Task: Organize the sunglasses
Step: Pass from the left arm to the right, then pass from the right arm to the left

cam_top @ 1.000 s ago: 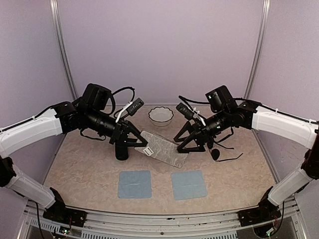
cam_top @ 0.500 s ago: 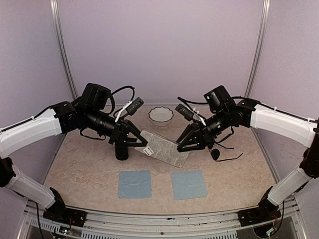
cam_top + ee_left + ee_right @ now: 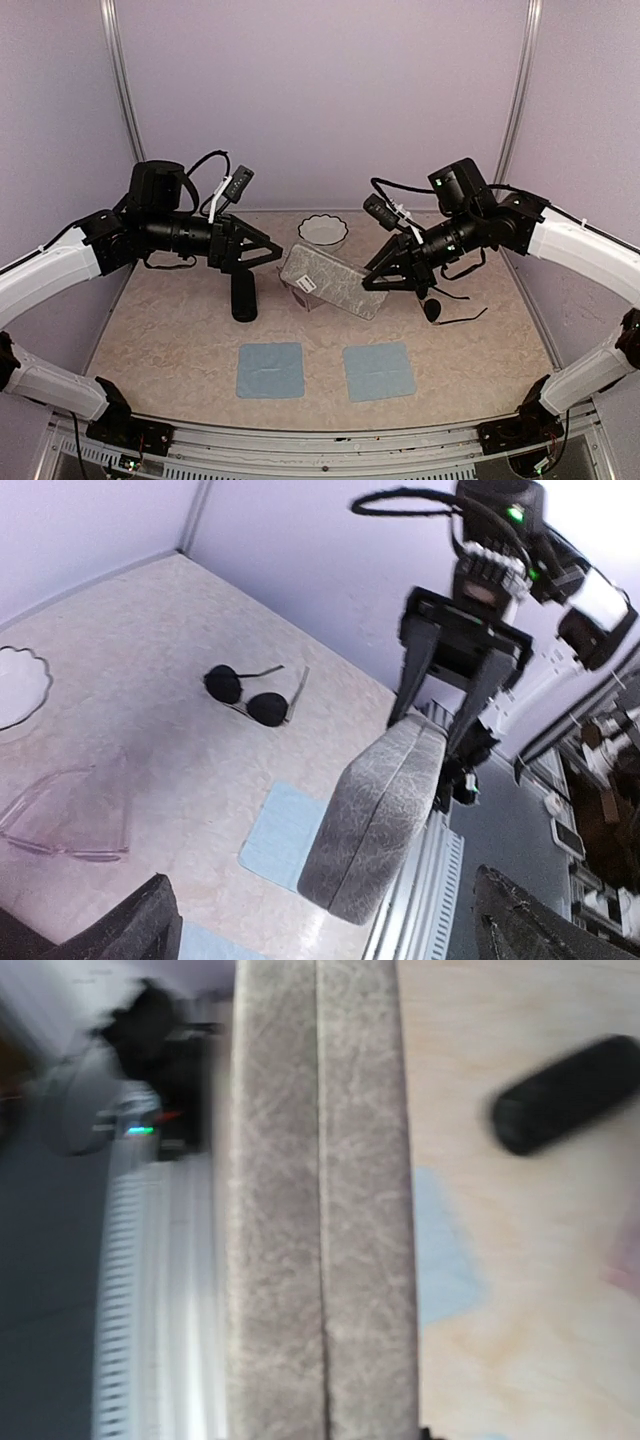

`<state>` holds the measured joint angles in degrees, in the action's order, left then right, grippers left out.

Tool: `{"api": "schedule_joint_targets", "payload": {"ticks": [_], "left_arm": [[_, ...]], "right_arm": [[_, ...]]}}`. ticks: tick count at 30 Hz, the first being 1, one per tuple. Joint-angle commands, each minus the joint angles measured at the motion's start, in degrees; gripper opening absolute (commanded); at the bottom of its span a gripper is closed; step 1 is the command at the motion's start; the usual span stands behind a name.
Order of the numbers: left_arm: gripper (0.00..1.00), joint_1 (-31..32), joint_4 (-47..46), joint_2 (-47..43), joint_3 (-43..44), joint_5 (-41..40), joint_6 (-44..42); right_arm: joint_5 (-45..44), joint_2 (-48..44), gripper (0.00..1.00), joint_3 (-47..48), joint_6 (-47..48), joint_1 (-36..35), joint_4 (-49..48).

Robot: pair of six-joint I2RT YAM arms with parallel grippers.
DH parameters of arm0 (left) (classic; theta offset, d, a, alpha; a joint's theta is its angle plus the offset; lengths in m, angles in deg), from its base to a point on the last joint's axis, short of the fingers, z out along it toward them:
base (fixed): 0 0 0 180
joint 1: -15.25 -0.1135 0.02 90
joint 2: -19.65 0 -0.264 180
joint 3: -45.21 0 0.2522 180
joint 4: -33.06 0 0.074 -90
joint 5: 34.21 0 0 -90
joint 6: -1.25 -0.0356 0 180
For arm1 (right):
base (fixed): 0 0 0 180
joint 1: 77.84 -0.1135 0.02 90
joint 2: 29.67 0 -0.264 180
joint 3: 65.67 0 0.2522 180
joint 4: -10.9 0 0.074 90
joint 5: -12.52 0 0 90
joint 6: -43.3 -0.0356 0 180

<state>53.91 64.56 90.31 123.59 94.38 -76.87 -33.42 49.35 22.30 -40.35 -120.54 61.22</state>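
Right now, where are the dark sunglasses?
Top view: the dark sunglasses lie on the table, right side, just right of the grey case the right gripper holds.

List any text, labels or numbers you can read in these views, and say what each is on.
No text is legible in any view.
White tag on the grey speckled case, which the right gripper holds: too small to read.
Right wrist view: blurred, no lettering shows.
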Motion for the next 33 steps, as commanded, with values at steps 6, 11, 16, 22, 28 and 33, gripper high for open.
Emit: {"api": "schedule_joint_targets", "payload": {"ticks": [6,11,16,22,28,33], "left_arm": [[0.99,-3.0,-21.0,-4.2,-10.7,-15.9,25.0],[0.99,-1.6,-30.7,-3.2,-17.0,-19.4,35.2],[0.99,1.4,-38.3,-0.3,-18.3,-21.7,40.5],[0.99,3.1,-44.8,2.7,-18.6,-23.0,44.2],[0.99,3.3,-46.4,4.2,-19.2,-25.7,45.3],[0.99,3.4,-47.3,5.4,-18.3,-26.4,45.1]], "right_arm": [[-42.8,-0.3,0.00,0.6,-8.3,-9.5,-8.0],[-60.4,2.5,0.00,-0.7,-10.1,-15.8,-17.3],[-69.8,5.5,0.00,-0.8,-11.2,-19.6,-25.4],[-69.8,8.1,0.00,0.1,-13.2,-21.2,-30.4],[-68.6,8.9,0.00,1.5,-14.6,-22.5,-31.2],[-67.7,9.1,0.00,2.5,-14.9,-23.3,-31.0]]}}
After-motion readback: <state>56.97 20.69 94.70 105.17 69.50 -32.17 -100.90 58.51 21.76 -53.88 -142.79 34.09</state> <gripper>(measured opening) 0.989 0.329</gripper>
